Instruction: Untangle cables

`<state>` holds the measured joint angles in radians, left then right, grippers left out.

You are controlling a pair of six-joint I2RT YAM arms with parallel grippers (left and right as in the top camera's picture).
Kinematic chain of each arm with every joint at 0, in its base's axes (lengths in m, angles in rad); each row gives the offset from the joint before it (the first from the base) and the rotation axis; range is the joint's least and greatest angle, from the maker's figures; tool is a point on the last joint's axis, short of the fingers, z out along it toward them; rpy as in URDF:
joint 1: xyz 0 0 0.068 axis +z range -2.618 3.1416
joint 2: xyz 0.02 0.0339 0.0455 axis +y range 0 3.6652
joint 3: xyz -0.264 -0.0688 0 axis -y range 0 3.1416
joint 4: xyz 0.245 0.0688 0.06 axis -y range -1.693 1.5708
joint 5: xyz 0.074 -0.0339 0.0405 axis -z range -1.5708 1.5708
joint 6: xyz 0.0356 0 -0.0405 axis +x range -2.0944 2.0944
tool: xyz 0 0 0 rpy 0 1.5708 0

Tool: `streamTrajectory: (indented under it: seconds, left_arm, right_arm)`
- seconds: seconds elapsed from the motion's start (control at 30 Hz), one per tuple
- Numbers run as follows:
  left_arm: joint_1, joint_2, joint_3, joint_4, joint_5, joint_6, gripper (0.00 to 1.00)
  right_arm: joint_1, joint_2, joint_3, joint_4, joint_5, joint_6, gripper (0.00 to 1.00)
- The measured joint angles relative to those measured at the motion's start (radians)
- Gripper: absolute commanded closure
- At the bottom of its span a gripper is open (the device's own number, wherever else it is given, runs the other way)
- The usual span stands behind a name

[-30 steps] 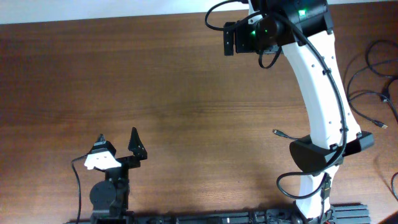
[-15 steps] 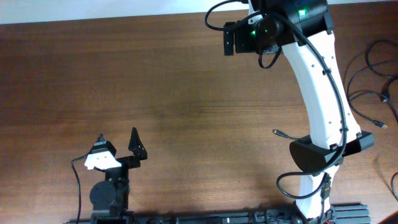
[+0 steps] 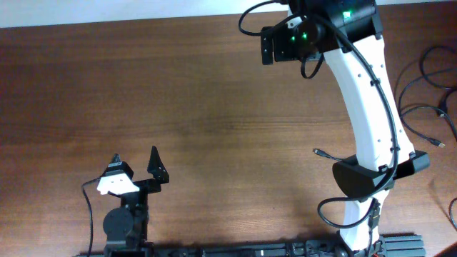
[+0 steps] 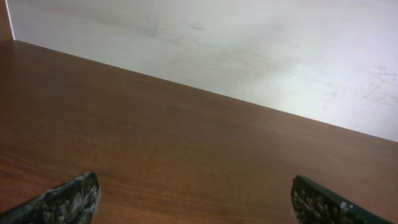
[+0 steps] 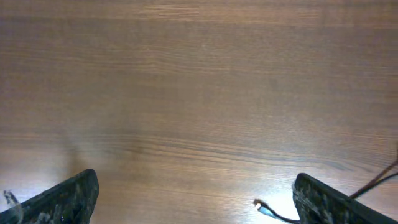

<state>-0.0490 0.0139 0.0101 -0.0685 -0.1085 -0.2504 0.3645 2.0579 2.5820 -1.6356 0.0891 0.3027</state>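
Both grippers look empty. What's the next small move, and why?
Probably swing the right gripper toward the cables at the right edge of the table: its jaws are open and empty over bare wood, and the left gripper sits farther away.

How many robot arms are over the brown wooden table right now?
2. The black left arm sits at the bottom left of the overhead view; the white right arm stretches from bottom right to the top edge of the brown wooden table. None appears hidden.
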Motion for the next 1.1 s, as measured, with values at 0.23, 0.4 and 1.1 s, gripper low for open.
streamTrajectory:
  seconds: [0.23, 0.4, 1.1]
  left_arm:
    - [0.0, 0.0, 0.0, 0.0, 0.0, 0.0, 0.01]
    - [0.0, 0.0, 0.0, 0.0, 0.0, 0.0, 0.01]
    - [0.0, 0.0, 0.0, 0.0, 0.0, 0.0, 0.01]
  right_arm:
    - [0.0, 0.0, 0.0, -0.057, 0.079, -0.077, 0.01]
    - [-0.006, -0.019, -0.001, -0.057, 0.111, -0.143, 0.01]
    - [-0.129, -0.68, -0.669, 0.538, 0.147, -0.066, 0.01]
